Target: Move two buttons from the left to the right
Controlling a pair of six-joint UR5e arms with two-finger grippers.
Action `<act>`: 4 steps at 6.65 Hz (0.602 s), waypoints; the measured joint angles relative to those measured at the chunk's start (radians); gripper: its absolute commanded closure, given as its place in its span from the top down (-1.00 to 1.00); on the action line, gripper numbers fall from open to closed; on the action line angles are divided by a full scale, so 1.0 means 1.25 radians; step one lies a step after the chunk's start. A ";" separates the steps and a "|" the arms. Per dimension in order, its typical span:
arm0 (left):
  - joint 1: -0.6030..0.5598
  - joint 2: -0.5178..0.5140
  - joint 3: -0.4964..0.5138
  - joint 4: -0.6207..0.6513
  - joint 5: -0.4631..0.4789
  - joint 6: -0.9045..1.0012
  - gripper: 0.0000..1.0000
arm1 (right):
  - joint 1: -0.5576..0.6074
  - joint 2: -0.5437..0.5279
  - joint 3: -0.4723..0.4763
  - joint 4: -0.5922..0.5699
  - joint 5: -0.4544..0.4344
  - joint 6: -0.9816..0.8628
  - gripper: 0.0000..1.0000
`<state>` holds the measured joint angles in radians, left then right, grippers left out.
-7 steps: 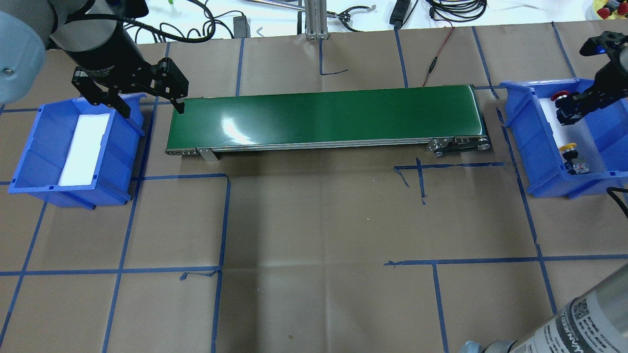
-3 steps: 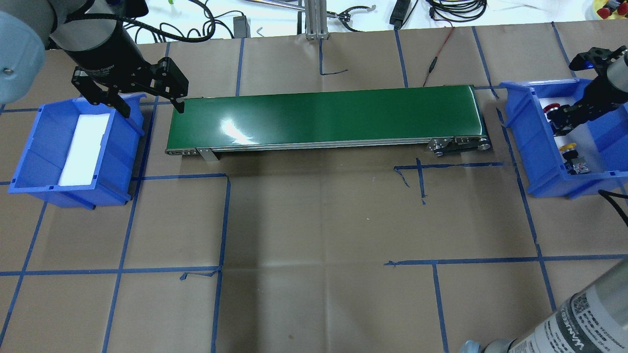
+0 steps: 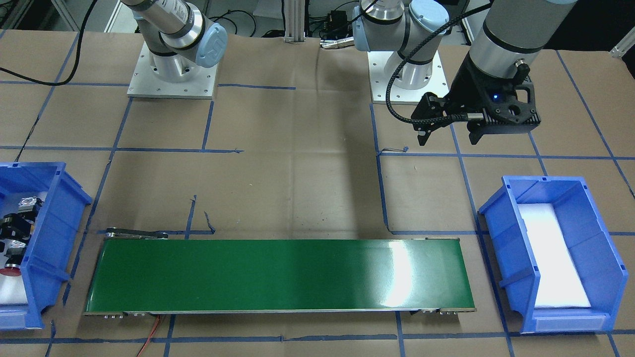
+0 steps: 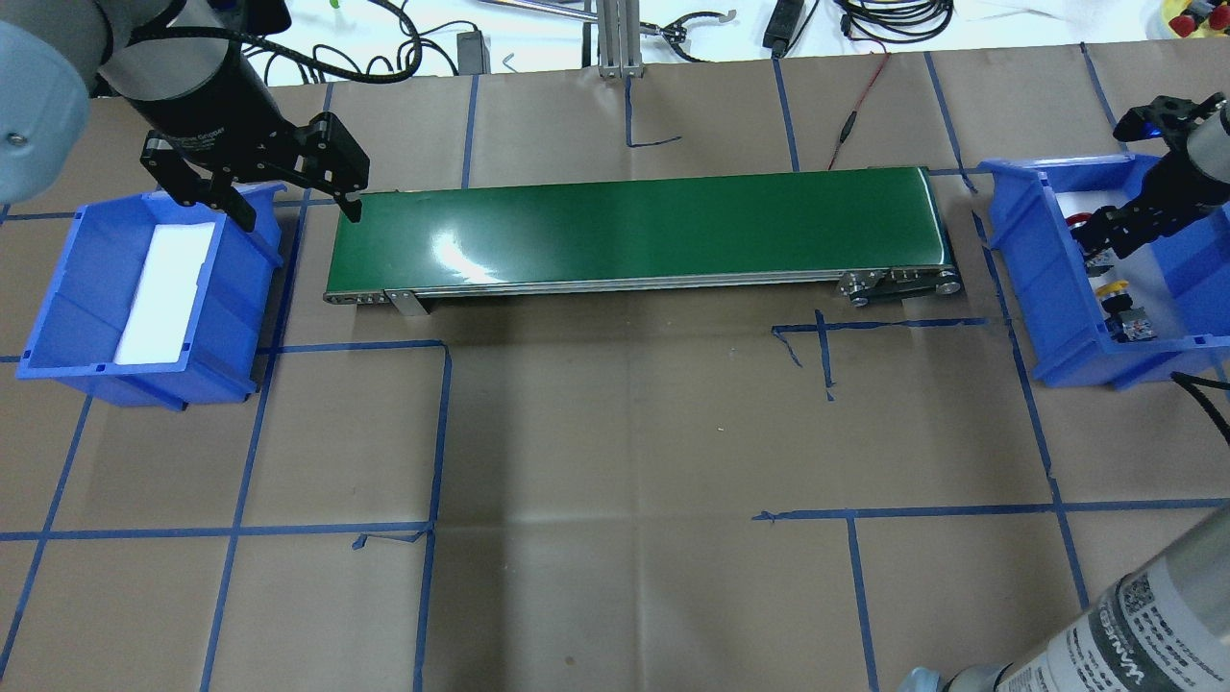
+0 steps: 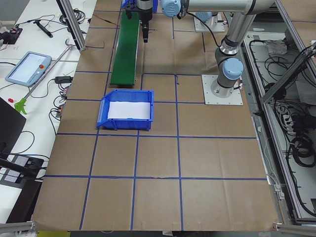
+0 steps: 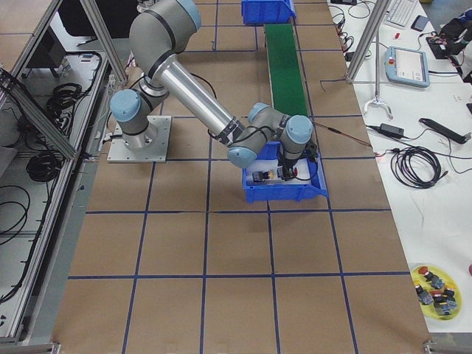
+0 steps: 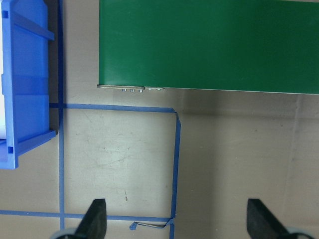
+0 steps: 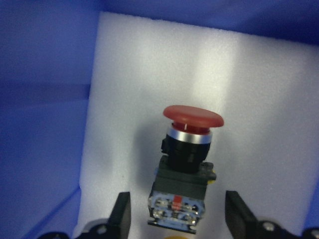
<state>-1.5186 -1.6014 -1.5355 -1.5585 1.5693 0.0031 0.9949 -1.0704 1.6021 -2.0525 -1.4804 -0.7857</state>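
Observation:
The red button (image 8: 192, 149) lies on the white foam in the right blue bin (image 4: 1033, 259), cap pointing away from the robot. My right gripper (image 8: 178, 199) is open, its fingers (image 8: 122, 214) either side of the button body with a small gap. In the overhead view the right gripper (image 4: 1105, 235) is down in the bin over the red button (image 4: 1081, 220). The yellow button (image 4: 1115, 290) lies in the same bin, nearer the robot. My left gripper (image 4: 296, 210) is open and holds nothing, hanging between the left blue bin (image 4: 58, 288) and the belt.
A green conveyor belt (image 4: 634, 231) runs between the two bins. The left bin shows only white foam (image 4: 168, 288). Blue tape lines cross the brown table. Cables and tools lie past the table's far edge (image 4: 865, 19).
My right gripper has come down into the right bin with the red button, which now lies on the foam. The left arm has not moved.

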 measured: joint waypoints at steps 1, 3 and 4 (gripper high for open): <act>0.000 0.000 0.000 0.000 0.000 0.000 1.00 | 0.000 -0.002 -0.002 0.002 -0.001 0.002 0.99; 0.000 0.000 0.000 0.000 0.000 0.000 1.00 | 0.002 -0.018 -0.020 0.007 -0.002 0.008 1.00; 0.000 0.000 0.000 0.000 0.000 0.000 1.00 | 0.005 -0.040 -0.032 0.008 -0.002 0.010 0.99</act>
<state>-1.5186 -1.6015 -1.5350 -1.5585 1.5692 0.0031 1.0014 -1.1210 1.5620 -2.0419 -1.4824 -0.7729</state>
